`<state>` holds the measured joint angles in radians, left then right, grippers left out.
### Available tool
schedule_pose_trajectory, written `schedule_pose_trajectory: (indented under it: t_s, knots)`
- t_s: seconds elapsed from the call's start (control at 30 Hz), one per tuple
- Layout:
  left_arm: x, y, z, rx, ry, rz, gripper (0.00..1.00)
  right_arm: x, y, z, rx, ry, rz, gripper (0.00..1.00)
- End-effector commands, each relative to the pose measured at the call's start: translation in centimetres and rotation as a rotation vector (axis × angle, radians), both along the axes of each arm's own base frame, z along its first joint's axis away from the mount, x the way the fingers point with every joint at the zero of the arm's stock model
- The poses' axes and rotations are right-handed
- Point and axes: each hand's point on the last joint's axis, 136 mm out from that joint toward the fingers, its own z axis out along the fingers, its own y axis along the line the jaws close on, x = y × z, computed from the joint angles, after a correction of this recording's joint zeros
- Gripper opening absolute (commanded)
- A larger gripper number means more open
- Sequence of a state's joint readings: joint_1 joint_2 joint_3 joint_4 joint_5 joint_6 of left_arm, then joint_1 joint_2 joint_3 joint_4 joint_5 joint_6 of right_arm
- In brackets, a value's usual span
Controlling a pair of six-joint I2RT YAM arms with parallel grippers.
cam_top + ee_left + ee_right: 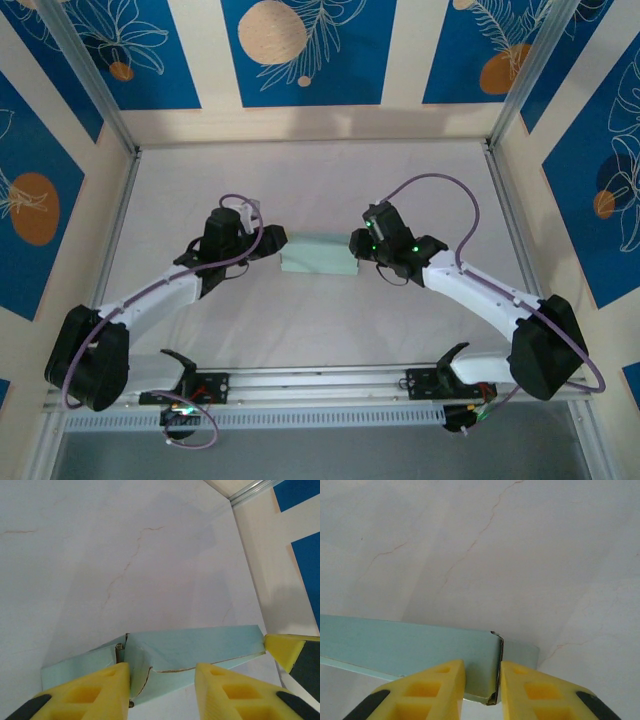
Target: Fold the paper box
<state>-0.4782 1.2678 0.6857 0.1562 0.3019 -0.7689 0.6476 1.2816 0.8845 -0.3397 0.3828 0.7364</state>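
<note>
Paper box (410,650) ends behind yellow fingers (425,692)

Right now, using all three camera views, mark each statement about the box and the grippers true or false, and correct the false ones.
1. The paper box lies between the left gripper and the right gripper. True.
2. The paper box is bright red. False: it is pale green.
3. The paper box sits on a blue tray. False: it lies on the white table.
4. The right gripper's fingers straddle an end corner of the paper box. True.
</note>
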Motion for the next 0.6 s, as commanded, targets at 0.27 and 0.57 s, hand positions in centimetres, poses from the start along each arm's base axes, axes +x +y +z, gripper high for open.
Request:
schedule_pose_trajectory:
  t_s: [0.27,0.57]
  knots:
    - [-1.6,-0.7,-2.7,0.000,0.054,-0.030,0.19,-1.8,-0.7,-2.2,-0.097,0.075,0.035,0.27]
    - [-2.8,-0.2,-3.7,0.013,0.069,-0.042,0.24,-1.7,-0.8,-2.2,-0.116,0.070,0.039,0.27]
